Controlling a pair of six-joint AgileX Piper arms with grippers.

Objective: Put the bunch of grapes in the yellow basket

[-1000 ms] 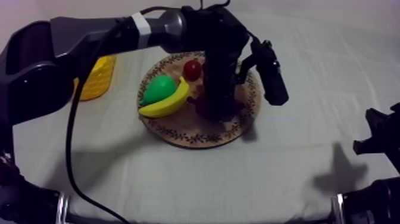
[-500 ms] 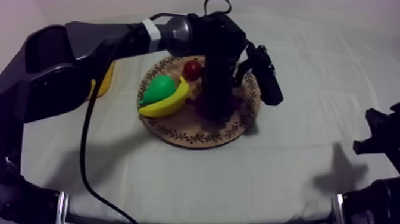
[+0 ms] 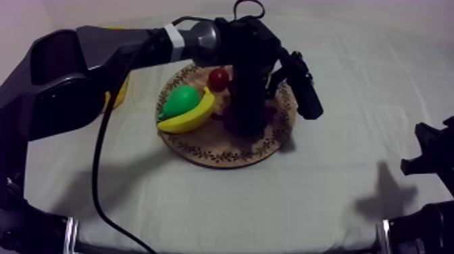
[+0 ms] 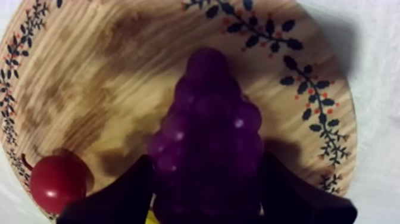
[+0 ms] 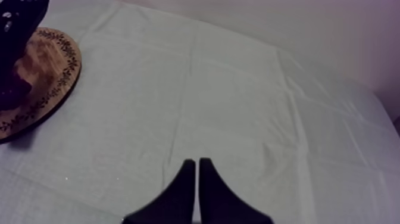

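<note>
- Cloth: grey-white and creased, spread over the whole table.
- Left arm: comes in from the upper left, crosses the board and covers most of the basket (just a yellow sliver shows beside it).
- Board: mid-table, with its far rim partly hidden by the arm.
- Banana and pear: they lie touching on the board's left part, just beside the gripper.
- Grapes: at the board's middle. From above the gripper hides nearly all of the bunch.
- Left gripper: clamped on the grapes, one black finger against each flank. I cannot tell whether the bunch is off the wood.
- Right gripper: fingers together on nothing, over the cloth, well apart from the board.
- Small red fruit: at the far rim, near the grapes but not touching them.
</note>
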